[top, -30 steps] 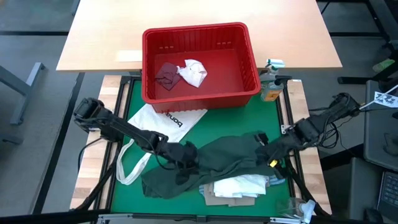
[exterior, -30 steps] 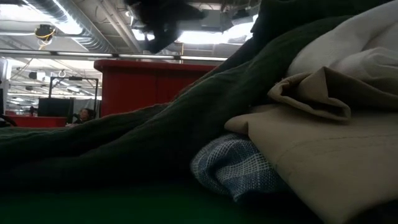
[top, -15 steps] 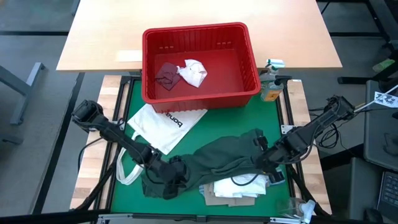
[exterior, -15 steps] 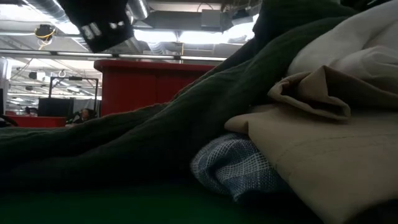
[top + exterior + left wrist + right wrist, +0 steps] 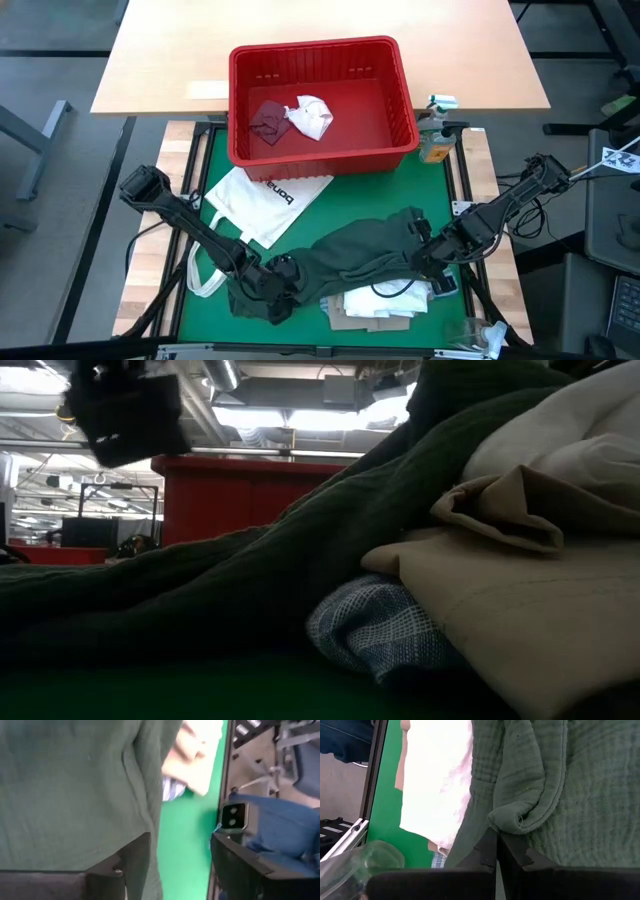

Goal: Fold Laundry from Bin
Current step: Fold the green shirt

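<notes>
Presently we list two arms low over the green mat (image 5: pixel 200 240). Left gripper (image 5: pixel 278 300): arm stretched from the table's left edge toward the near middle, claw over the left end of the dark green-grey top (image 5: pixel 360 255); in the left wrist view its fingers (image 5: pixel 239 866) stand wide apart with the top's hem hanging between them, unclamped. Right gripper (image 5: pixel 432 258): arm reaching in from the right edge, fingers pressed together, pinching a fold of the same top (image 5: pixel 530 800).

We note the white shirt (image 5: pixel 385 298), tan shirt (image 5: pixel 520 610) and blue-striped cloth (image 5: pixel 375 625) stacked at the near edge, largely covered by the top. The red bin (image 5: pixel 322 150) sits at the far side, holding a maroon piece (image 5: pixel 267 122) and a white piece (image 5: pixel 310 115).

Against half a second ago, we record the left claw spread wider and slightly nearer us; the right arm is unchanged.
</notes>
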Controlling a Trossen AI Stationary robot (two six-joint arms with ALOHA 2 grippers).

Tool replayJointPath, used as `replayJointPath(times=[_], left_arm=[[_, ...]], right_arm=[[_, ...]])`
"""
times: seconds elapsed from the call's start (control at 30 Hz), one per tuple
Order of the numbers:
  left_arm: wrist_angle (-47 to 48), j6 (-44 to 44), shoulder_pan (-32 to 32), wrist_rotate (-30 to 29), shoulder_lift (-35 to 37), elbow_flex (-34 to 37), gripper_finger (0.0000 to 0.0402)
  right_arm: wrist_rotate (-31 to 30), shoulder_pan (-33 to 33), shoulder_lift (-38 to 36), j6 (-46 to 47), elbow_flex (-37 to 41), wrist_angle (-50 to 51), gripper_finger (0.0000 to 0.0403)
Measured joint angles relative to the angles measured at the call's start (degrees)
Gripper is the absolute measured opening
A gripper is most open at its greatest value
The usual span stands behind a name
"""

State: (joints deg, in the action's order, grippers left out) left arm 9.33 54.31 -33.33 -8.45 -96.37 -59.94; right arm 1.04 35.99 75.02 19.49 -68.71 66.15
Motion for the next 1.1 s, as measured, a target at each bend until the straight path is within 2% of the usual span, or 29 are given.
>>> replayJointPath(times=[0.2, 0.73, 0.87, 1.03, 1.1], left_arm=[[-0.53, -3.73, -2.09, 0.20, -4.12, 0.00, 0.0208], [-0.21, -3.85, -2.92, -1.99, -10.67, 0.00, 0.0175], [1.98, -3.16, -2.95, -0.89, -10.68, -0.02, 0.0132], [5.07, -1.84, -3.12, 4.25, -10.67, -0.02, 0.0028], [6.06, -1.30, -3.12, 7.00, -10.63, -0.11, 0.0010]], right_arm=[[0.02, 0.00, 0.00, 0.41, 0.00, -0.03, 0.0007], [0.01, 0.00, 0.00, 0.41, 0.00, -0.05, 0.0007], [0.02, 0.00, 0.00, 0.41, -0.02, -0.05, 0.0007], [0.02, 0.00, 0.00, 0.41, -0.02, 0.00, 0.0007], [0.02, 0.02, 0.00, 0.41, -0.02, 0.11, 0.0007]])
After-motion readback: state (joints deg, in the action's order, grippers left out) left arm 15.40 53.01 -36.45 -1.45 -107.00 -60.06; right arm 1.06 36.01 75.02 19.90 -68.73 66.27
